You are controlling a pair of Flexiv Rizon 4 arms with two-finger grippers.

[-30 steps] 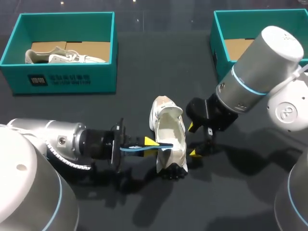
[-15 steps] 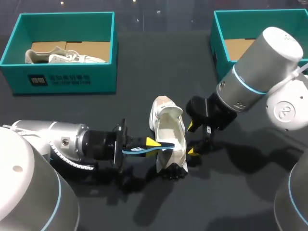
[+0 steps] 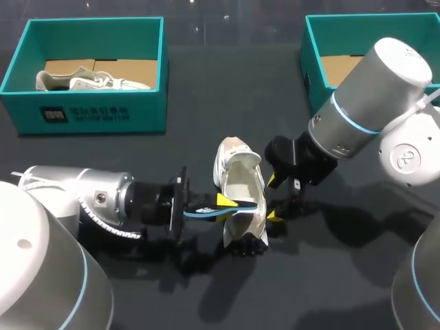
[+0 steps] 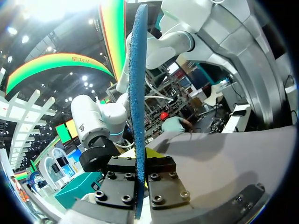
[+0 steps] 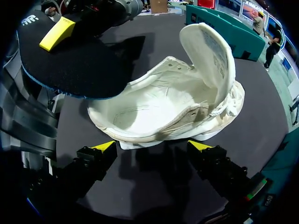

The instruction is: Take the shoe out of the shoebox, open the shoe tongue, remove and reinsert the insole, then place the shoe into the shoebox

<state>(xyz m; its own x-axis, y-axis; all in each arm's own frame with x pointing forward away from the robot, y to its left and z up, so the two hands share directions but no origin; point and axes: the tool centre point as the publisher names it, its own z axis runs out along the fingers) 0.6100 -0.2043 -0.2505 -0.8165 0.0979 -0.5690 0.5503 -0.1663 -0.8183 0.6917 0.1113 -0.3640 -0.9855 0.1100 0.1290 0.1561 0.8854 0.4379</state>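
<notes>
A white shoe (image 3: 242, 192) lies mid-table, its tongue (image 5: 212, 51) folded back and its inside showing. My left gripper (image 3: 221, 203) comes in from the left, shut on a thin insole (image 3: 218, 209) with a blue edge. The insole's tip hangs over the shoe's opening. In the left wrist view the insole (image 4: 138, 84) is seen edge-on, clamped in the left gripper (image 4: 138, 163). My right gripper (image 3: 273, 198) is open just right of the shoe. In the right wrist view the shoe (image 5: 159, 112) lies just ahead of the right gripper (image 5: 153, 147), with the dark insole (image 5: 70, 60) above its left end.
A teal shoebox (image 3: 89, 113) at the back left holds a second pale shoe (image 3: 93, 80). Another teal shoebox (image 3: 315, 69) stands at the back right, partly hidden by my right arm. Dark table surface surrounds the shoe.
My left gripper has carried the insole to the right, so its tip now reaches over the shoe's opening. The right gripper has stayed almost still and open.
</notes>
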